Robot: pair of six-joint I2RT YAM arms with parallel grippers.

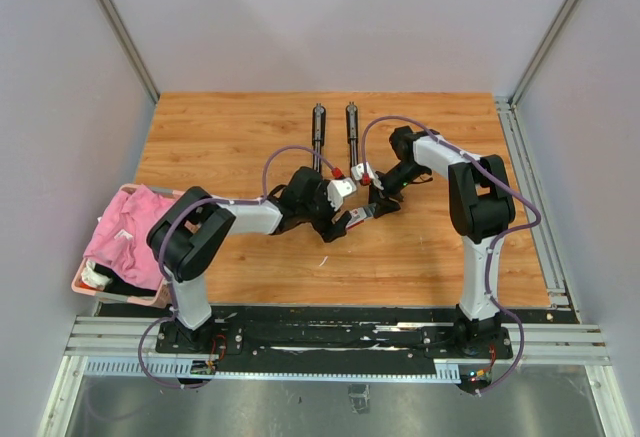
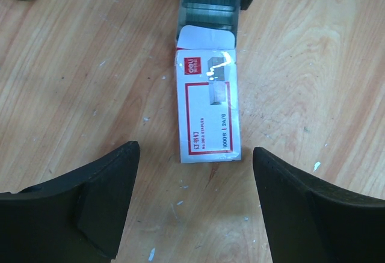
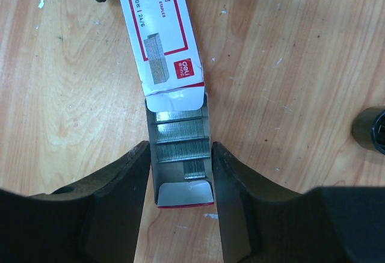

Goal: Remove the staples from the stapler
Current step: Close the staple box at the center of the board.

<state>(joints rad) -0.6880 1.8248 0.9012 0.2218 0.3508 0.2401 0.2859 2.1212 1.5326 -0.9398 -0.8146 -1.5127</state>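
Right gripper (image 3: 180,154) fills the bottom of its own wrist view. Its two black fingers (image 3: 114,203) are set one against each side wall of the inner tray (image 3: 183,195) of a staple box, pinching it across its width as far as the view shows. That hold looks meant to pin the tray to the desk (image 1: 220,147) while the other half of the box is worked. In the tray the staples (image 3: 179,135) lie as silvery strips packed crosswise, uncovered from the fingers up to the white flap of the red-and-white sleeve (image 2: 207,115). The sleeve overlaps only the tray's far end, so the box stands pulled open.

Opposite, the left gripper (image 2: 195,154) faces the sleeve's closed end with its fingers spread wider than the card and touching nothing; I judge it is lined up to take the sleeve. All this sits near the desk's middle.

Close to the far edge two slim black staplers lie side by side, the left-hand stapler (image 1: 318,135) and the right-hand stapler (image 1: 352,132). Both are just beyond the grippers, so the open box is probably there to supply staples for them. One pale sliver (image 1: 323,260) lies on the wood nearer the arms, too small to name. At the near-left corner a pink cloth (image 1: 125,222) is heaped in a basket (image 1: 80,282).
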